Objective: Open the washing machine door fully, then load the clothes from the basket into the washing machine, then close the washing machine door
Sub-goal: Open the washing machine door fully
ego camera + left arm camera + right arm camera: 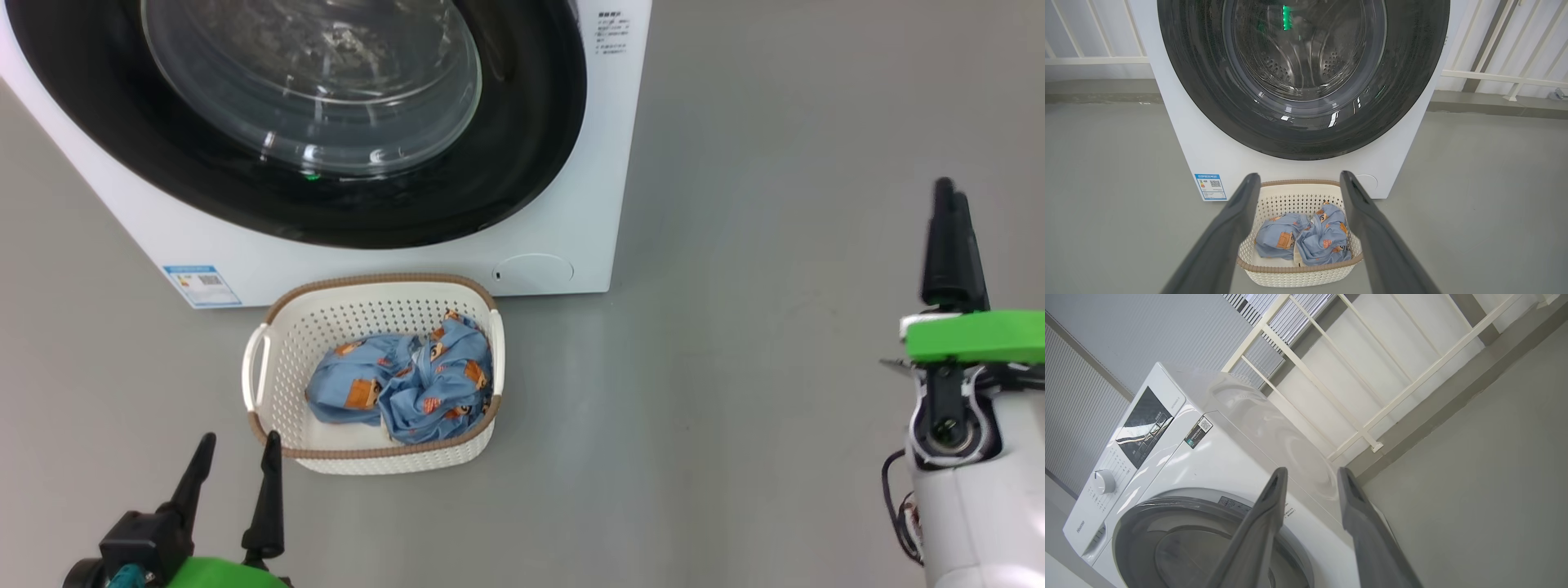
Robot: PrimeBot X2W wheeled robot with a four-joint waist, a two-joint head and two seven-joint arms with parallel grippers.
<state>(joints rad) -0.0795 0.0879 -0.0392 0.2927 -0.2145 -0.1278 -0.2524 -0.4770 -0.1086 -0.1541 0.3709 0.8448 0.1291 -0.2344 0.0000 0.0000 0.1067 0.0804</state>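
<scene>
We're on step one: the round black-ringed glass door [310, 98], upper left, sits closed. Our right gripper [947, 192], far right, fingers apart and empty, must hook the door's rim. Our left gripper [240, 437] gapes wide near the cream perforated basket [375, 280].

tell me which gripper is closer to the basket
The left gripper: it sits right by the near rim of the basket, while the right gripper stands far off to the robot's right, well away from it.
</scene>
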